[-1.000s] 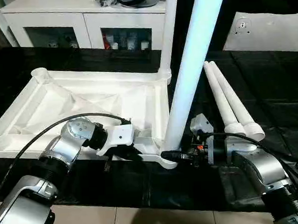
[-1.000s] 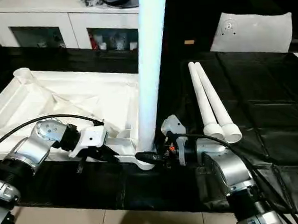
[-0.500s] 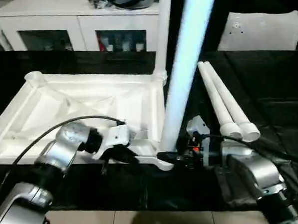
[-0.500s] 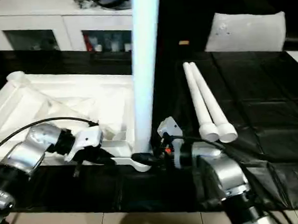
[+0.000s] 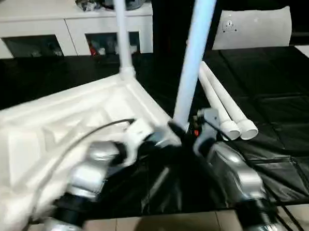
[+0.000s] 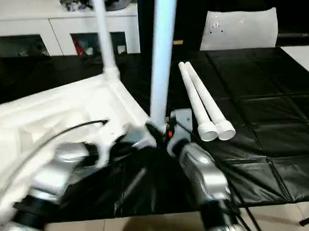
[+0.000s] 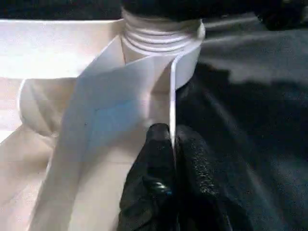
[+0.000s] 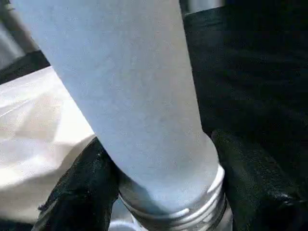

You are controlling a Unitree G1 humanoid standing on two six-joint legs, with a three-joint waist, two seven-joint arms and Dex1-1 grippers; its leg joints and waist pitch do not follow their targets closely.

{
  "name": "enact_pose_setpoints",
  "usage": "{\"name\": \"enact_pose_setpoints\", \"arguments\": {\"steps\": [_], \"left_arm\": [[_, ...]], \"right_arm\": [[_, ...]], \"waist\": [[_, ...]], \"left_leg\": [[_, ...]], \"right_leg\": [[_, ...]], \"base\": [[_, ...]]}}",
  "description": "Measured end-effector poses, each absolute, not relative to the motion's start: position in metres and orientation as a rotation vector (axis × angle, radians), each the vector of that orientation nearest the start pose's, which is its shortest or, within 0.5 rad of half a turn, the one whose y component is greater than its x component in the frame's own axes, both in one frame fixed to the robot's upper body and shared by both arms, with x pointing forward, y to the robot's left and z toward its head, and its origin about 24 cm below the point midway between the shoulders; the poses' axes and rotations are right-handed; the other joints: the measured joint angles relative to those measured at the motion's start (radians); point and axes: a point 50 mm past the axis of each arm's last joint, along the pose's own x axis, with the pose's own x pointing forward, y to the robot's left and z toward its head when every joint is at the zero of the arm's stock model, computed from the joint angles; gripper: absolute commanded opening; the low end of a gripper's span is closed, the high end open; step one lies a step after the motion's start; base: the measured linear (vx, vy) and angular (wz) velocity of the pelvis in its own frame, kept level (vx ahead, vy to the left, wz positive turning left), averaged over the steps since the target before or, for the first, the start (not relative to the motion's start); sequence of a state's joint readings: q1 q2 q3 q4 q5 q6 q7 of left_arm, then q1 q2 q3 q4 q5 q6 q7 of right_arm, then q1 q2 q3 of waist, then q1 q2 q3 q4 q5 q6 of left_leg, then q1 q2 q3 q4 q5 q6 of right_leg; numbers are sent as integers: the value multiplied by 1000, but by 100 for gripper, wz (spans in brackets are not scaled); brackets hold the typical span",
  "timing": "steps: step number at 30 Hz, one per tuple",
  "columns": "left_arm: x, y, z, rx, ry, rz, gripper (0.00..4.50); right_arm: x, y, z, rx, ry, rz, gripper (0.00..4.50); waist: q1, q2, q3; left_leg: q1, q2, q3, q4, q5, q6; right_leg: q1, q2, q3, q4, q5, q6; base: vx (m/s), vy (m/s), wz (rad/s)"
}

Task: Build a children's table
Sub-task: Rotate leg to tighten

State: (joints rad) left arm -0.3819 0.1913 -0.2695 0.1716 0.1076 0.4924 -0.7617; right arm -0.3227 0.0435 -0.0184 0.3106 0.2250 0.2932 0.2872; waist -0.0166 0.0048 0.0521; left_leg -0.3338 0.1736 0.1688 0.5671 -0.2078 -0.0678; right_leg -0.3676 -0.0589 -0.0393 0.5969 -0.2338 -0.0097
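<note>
While the head camera has swung, the tabletop (image 5: 67, 125) itself has turned on the black surface (image 6: 248, 116), its near edge now slanting. Your left jaws (image 7: 166, 168) pinch its rim shut; your right jaws (image 8: 159, 187) clasp the leg (image 5: 193, 56) at its threaded base, seemingly still being seated. Another leg (image 6: 103, 35) stands fitted in the far corner. Two spare legs (image 6: 200, 100) lie just beside your right arm, inviting a knock.
</note>
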Motion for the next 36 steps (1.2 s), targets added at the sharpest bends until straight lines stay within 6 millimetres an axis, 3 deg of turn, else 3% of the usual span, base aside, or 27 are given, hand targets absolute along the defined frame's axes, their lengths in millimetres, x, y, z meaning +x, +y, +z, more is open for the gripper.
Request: {"name": "enact_pose_setpoints", "arguments": {"steps": [4,7,15,19,23,29,36], "left_arm": [[293,85,45,345,434,-935,0],[294,85,46,360,431,-934,0],[298,88,49,404,426,-991,0],[299,89,53,421,398,-1052,0],[302,97,55,464,381,-1106,0],[305,122,58,554,388,-1239,0],[309,136,60,616,400,-1380,0]], "right_arm": [[307,-95,33,300,269,365,267],[307,-94,33,308,265,350,337],[308,-100,28,353,264,323,402],[296,-112,16,366,286,331,436],[288,-125,24,305,238,430,444],[272,-161,47,68,170,681,444],[261,-170,58,-110,224,972,444]], "waist": [[0,-7,-4],[0,-9,-5],[2,-8,-4],[21,-6,-4],[29,-5,-3],[35,-7,-2],[46,-9,-3]], "left_leg": [[-2,-1,0,-3,0,0],[-3,-1,0,-4,0,0],[-7,-1,0,-6,0,0],[-18,0,0,-6,2,4],[-22,2,0,-5,3,7],[-20,2,1,-1,2,9],[-17,3,1,3,2,8]], "right_leg": [[0,0,0,-3,0,0],[0,0,0,-3,1,-1],[-4,0,0,-3,2,-1],[-14,0,-1,-2,10,-5],[-16,2,-5,-1,10,-5],[-14,2,-3,0,11,-5],[-13,1,-3,5,11,-5]], "base": [[0,0,0],[0,0,0],[0,0,0],[0,0,0],[0,0,0],[0,0,0],[0,0,0]]}}
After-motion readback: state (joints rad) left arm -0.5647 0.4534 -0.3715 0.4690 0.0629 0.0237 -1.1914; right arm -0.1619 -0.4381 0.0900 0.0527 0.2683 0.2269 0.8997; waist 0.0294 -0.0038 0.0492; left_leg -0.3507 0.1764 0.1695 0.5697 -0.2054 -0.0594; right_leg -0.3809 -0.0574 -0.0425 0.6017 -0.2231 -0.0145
